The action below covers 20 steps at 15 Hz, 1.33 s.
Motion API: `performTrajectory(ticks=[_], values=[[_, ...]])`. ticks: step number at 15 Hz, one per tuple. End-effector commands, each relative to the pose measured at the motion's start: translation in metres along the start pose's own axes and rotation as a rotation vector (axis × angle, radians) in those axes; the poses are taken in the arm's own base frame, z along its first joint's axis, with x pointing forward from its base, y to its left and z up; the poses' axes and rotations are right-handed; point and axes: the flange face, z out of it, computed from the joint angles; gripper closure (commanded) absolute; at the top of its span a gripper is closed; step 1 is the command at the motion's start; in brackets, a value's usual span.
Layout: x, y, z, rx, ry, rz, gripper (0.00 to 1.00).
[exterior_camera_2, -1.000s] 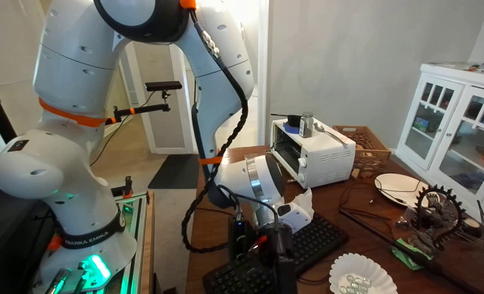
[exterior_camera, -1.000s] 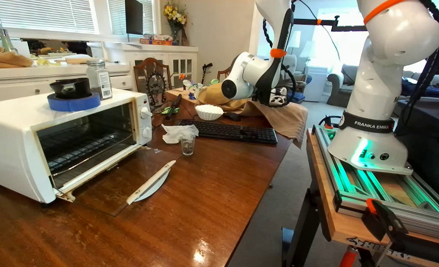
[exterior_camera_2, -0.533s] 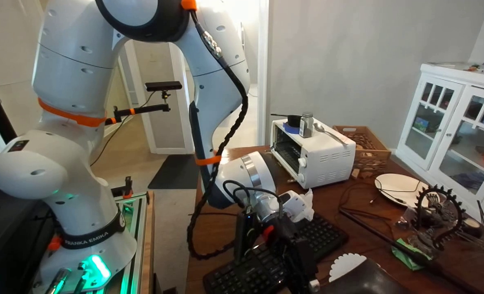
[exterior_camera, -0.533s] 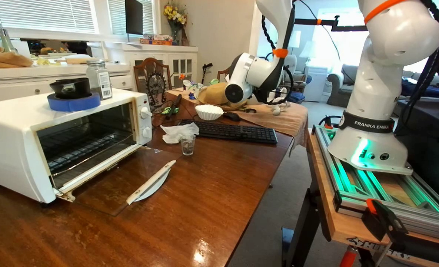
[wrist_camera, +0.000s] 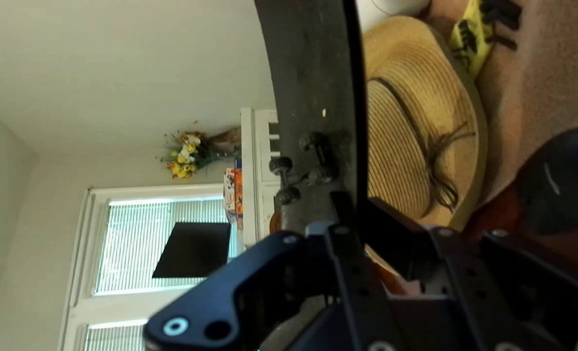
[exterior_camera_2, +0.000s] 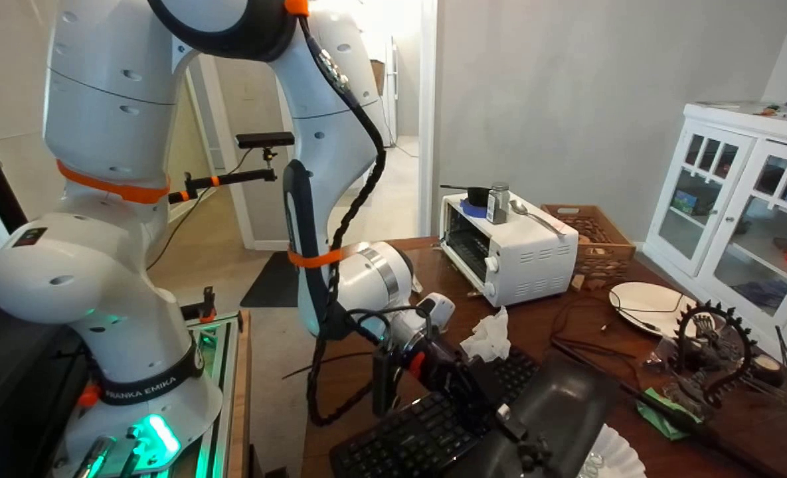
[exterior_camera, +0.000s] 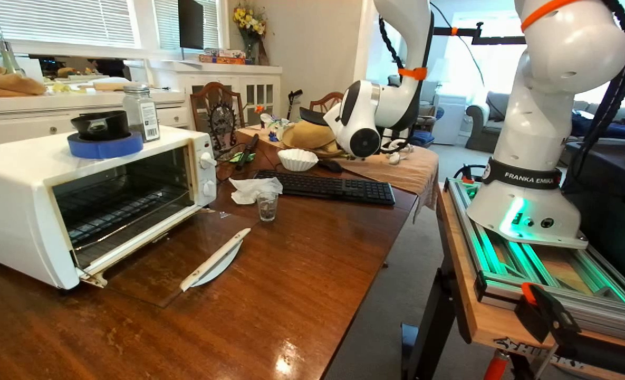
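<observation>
In exterior view, only board's tip (exterior_camera: pixel 313 116)

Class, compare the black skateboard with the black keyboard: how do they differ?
The skateboard is held up by the fingers; the keyboard lies on the table. The skateboard is curved, with wheels; the keyboard is flat, with keys. Both are dark and elongated.
</observation>
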Motion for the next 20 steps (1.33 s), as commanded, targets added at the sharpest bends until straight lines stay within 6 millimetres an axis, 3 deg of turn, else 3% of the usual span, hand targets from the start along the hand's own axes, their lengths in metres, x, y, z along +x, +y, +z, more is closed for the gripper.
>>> performTrajectory(ticks=[1,7,9,11,12,13,17,18,20], values=[[-0.011,0.017,-0.032,0.120,0.130,0.071,0.96],[-0.008,0.022,-0.047,0.327,0.337,-0.108,0.96],[-0.005,0.022,-0.046,0.333,0.338,-0.191,0.96],[-0.002,0.024,-0.039,0.231,0.207,-0.209,0.96],[-0.003,0.019,-0.042,0.286,0.269,-0.175,0.96],[-0.002,0.020,-0.041,0.276,0.259,-0.180,0.85],[-0.002,0.019,-0.041,0.278,0.260,-0.181,0.85],[-0.003,0.019,-0.041,0.278,0.260,-0.181,0.96],[0.021,0.029,-0.048,0.226,0.381,-0.219,0.96]])
